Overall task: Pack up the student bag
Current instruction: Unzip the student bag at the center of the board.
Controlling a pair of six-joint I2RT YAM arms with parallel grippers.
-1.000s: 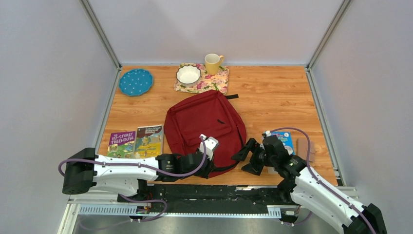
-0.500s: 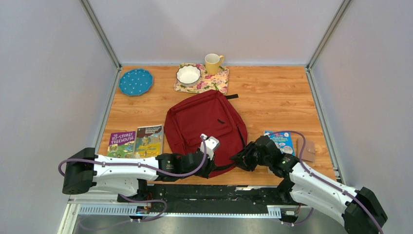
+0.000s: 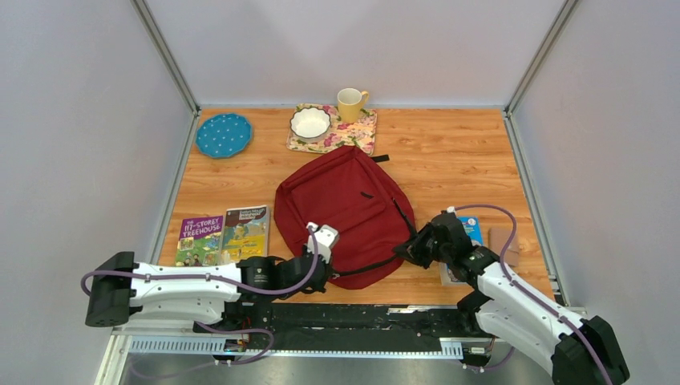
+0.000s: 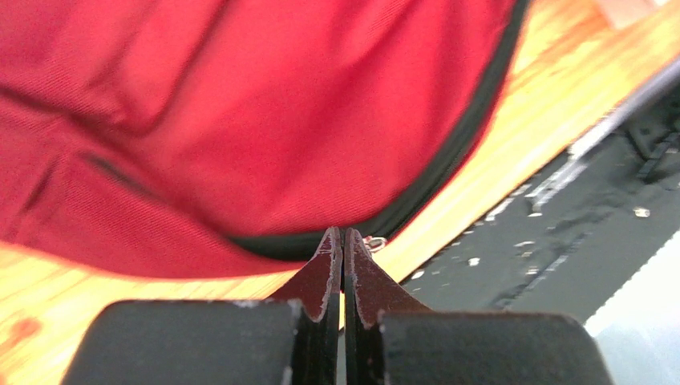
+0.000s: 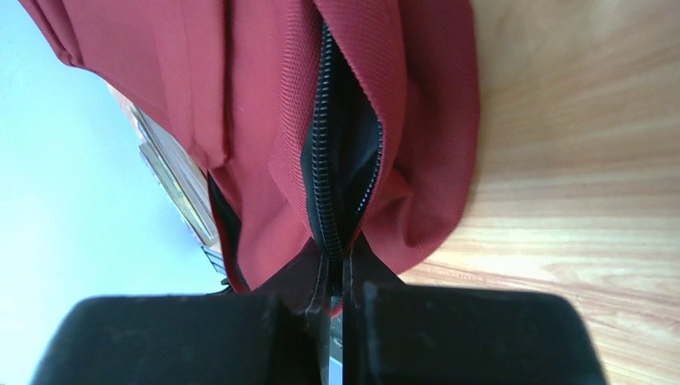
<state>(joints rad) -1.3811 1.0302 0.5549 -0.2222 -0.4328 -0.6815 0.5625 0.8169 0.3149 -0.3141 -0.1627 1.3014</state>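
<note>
Looked mid-unzip of the bag (image 3: 345, 204), flat at centre frame on the counter (image 3: 457, 152), with right gripper (image 5: 335, 261) jaws clenched on its part-open zipper (image 5: 325, 144) edge and left gripper (image 4: 343, 234) jaws pressed together at its lower edge, grasp unclear; called next for widening the mouth.

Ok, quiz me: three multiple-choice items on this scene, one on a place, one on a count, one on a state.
1. The white bowl sits: A on the floral mat; B on the blue plate; C in the mug.
2. How many books lie left of the student bag: A one; B two; C four.
3. The zipper at the right gripper is: A parted; B fully closed; C missing.

Answers: A, the bowl rests on the mat; B, two covers lie side by side; A, the teeth gape above the pinching fingers.
</note>
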